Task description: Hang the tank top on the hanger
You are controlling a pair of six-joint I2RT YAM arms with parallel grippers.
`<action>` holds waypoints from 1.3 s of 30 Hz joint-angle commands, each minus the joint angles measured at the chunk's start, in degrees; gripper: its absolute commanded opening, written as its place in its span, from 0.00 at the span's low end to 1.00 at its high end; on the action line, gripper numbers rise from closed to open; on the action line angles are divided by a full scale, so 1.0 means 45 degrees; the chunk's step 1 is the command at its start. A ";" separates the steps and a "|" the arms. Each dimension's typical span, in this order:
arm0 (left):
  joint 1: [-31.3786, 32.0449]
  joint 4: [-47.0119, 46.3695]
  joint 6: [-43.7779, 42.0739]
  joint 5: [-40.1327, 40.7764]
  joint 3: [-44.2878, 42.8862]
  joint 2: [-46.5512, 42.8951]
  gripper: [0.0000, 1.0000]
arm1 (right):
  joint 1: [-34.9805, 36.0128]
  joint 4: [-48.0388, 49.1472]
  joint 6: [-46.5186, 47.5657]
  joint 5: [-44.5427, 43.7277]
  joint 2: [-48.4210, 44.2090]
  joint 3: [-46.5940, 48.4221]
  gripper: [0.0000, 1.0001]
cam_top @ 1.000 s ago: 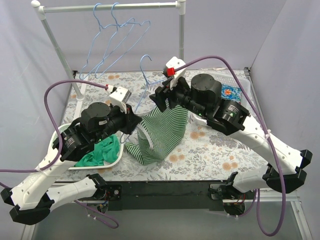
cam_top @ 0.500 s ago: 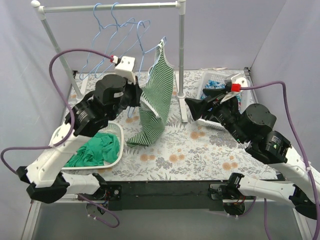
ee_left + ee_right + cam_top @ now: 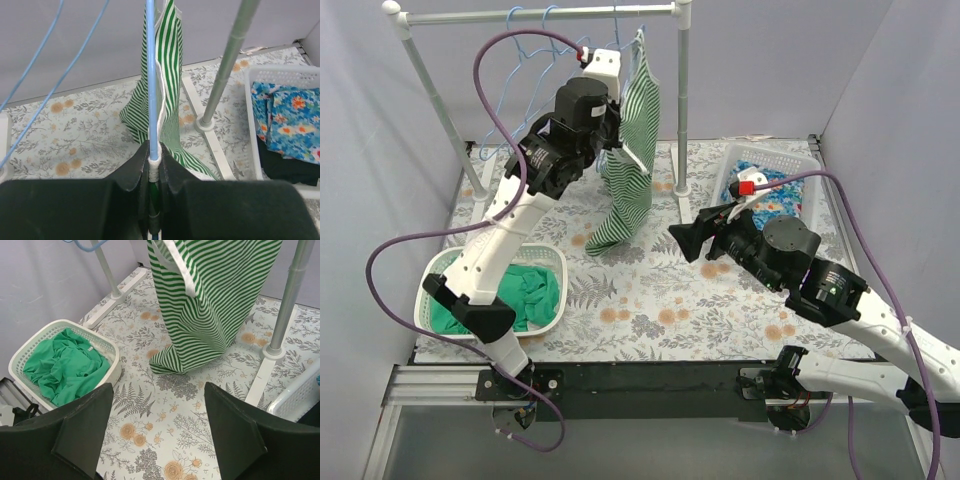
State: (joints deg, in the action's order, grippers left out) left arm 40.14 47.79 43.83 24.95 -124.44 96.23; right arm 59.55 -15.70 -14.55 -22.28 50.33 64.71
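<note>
Our left tool (image 3: 154, 165) is clamped on the thin blue wire of the hanger (image 3: 151, 75), jaws pressed together with the wire running straight up between them. A bit of white edging and green stripe sits in the pinch too, so we judge some cloth may be caught with the wire.

The tank top (image 3: 170, 60) hangs just beyond and to the right of that wire, draped along it and falling below our fingers. From above, hanger and top are raised to the rail (image 3: 540, 14), close to its right upright post (image 3: 682, 100). We cannot tell whether the hook sits over the rail. The lower hem trails down and appears to reach the counter (image 3: 165, 440).

We judge the top to be light, limp and prone to sliding off smooth wire. The wire is stiff but springy, and likely to twist in a narrow pinch. The best hold is on the wire near the shoulder, as we have it, or on the white-edged strap if the cloth slips.

Our right tool (image 3: 157, 415) hovers high over the table with its jaws wide apart, holding nothing. The tank top hangs well ahead of it and above.
</note>
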 commanded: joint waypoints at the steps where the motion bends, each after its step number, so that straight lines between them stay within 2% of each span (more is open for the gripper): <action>1: -0.0657 -0.0913 -0.0308 -0.0816 -0.1288 0.0371 0.00 | 0.0048 0.0268 -0.0517 0.0245 -0.0441 -0.0180 0.81; 5: -0.1380 -0.0893 0.0063 -0.1928 -0.1800 0.1116 0.00 | 0.0048 0.0033 -0.0654 0.0264 -0.0577 -0.0258 0.81; 11: -0.1654 -0.1088 0.0590 -0.2886 -0.0707 0.1058 0.00 | 0.0048 0.0013 -0.0810 0.0284 -0.0656 -0.0493 0.81; 21: -0.1908 -0.1772 0.0865 -0.3239 0.1052 0.0316 0.00 | 0.0048 0.0052 -0.0928 0.0479 -0.0441 -0.0610 0.80; 22: -0.1908 -0.1772 0.0865 -0.3182 0.1052 0.0277 0.08 | 0.0048 0.0033 -0.0908 0.0498 -0.0441 -0.0591 0.80; 23: -0.1908 -0.1772 0.0865 -0.3181 0.1052 0.0238 0.22 | 0.0048 0.0033 -0.0928 0.0460 -0.0422 -0.0590 0.80; 25: -0.1908 -0.1753 0.0865 -0.3239 0.1072 -0.0035 0.32 | 0.0048 0.0052 -0.0928 0.0440 -0.0402 -0.0610 0.80; 26: -0.1908 -0.1753 0.0865 -0.3220 0.1091 -0.0171 0.48 | 0.0048 0.0052 -0.0928 0.0421 -0.0383 -0.0610 0.81; 28: -0.1908 -0.1811 0.1039 -0.3143 0.1189 -0.0601 0.67 | 0.0048 0.0072 -0.0908 0.0362 -0.0344 -0.0668 0.81; 29: -0.1908 -0.1811 0.1118 -0.3103 0.1266 -0.0757 0.95 | 0.0067 0.0072 -0.0928 0.0323 -0.0286 -0.0688 0.81; 30: -0.1908 -0.1831 0.1215 -0.3142 0.1422 -0.1184 0.98 | 0.0048 0.0111 -0.0908 0.0246 -0.0266 -0.0765 0.81; 35: -0.1889 -0.1831 0.1839 -0.4701 0.2554 -0.2787 0.98 | 0.0029 0.0286 -0.0889 -0.0126 -0.0149 -0.1195 0.82; 39: -0.1753 -0.2025 0.2251 -0.7216 0.4018 -0.4251 0.98 | 0.0048 0.0404 -0.0967 -0.0613 -0.0129 -0.1644 0.84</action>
State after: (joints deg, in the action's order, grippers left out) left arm 31.92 39.77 51.53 3.99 -110.89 84.18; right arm 59.55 -16.45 -18.15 -21.89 49.76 58.67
